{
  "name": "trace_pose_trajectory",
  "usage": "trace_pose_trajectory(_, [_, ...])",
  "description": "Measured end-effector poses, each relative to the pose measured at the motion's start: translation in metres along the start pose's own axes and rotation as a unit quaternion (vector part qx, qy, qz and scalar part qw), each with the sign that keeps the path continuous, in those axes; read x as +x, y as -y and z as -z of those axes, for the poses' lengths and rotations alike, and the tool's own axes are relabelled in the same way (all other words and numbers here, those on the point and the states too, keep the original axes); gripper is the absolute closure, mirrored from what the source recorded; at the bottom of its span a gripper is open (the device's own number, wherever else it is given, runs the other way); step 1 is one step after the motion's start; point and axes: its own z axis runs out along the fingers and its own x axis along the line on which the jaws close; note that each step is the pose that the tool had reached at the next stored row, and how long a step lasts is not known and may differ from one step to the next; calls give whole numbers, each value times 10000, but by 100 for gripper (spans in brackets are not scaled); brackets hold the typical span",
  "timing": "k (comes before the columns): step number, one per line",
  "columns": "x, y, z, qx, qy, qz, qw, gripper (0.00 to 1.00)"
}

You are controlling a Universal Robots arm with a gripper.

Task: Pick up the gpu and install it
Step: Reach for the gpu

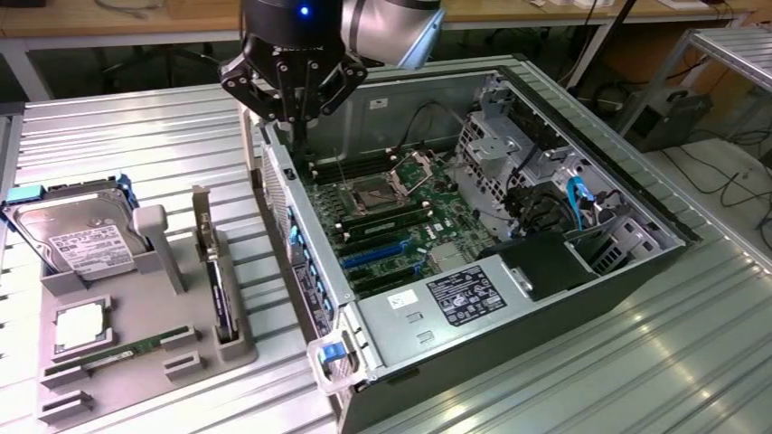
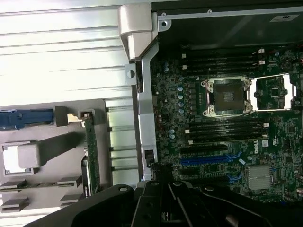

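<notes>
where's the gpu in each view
Exterior view: the gpu stands on edge in the gray tray, to the exterior view's left of the computer case.
Wrist view: the gpu stands on edge along the tray's side nearest the case.
Shared landmark: the cpu socket.

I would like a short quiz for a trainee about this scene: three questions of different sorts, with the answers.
1. True or false: the gpu stands on edge in the grey tray.
2. Which is nearest the exterior view's left edge? A) hard drive B) computer case C) gpu
3. Fill in: the gripper, above the case's wall, is ___ (open/shut) and holds nothing.
Key: 1 true; 2 A; 3 shut.
</notes>
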Motion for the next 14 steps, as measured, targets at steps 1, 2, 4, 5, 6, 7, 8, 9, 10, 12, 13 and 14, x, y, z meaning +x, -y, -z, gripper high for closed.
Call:
trace_pose_trajectory(1, [1, 0, 0, 0, 0, 0, 10000, 87])
trace_pose_trajectory(2, [3, 1, 0, 0, 0, 0, 10000, 87])
trace_pose_trajectory(4, [14, 6, 1, 0, 0, 0, 10000, 87])
trace_pose_trajectory(5, [23, 13, 1, 1, 0, 0, 10000, 87])
trace_pose_trajectory(6, [35, 18, -1, 0, 0, -1, 10000, 87])
trace_pose_trajectory(7, [60, 26, -5, 0, 0, 0, 10000, 87])
trace_pose_trajectory(8, [86, 35, -7, 0, 0, -1, 10000, 87])
trace_pose_trajectory(9, [127, 53, -12, 0, 0, 0, 10000, 87])
trace_pose_trajectory(10, [164, 66, -14, 0, 0, 0, 10000, 87])
trace_pose_trajectory(12, [256, 98, -20, 0, 0, 0, 10000, 87])
trace_pose_trajectory(13, [295, 113, -24, 0, 0, 0, 10000, 87])
trace_pose_trajectory(14, [336, 127, -28, 0, 0, 0, 10000, 87])
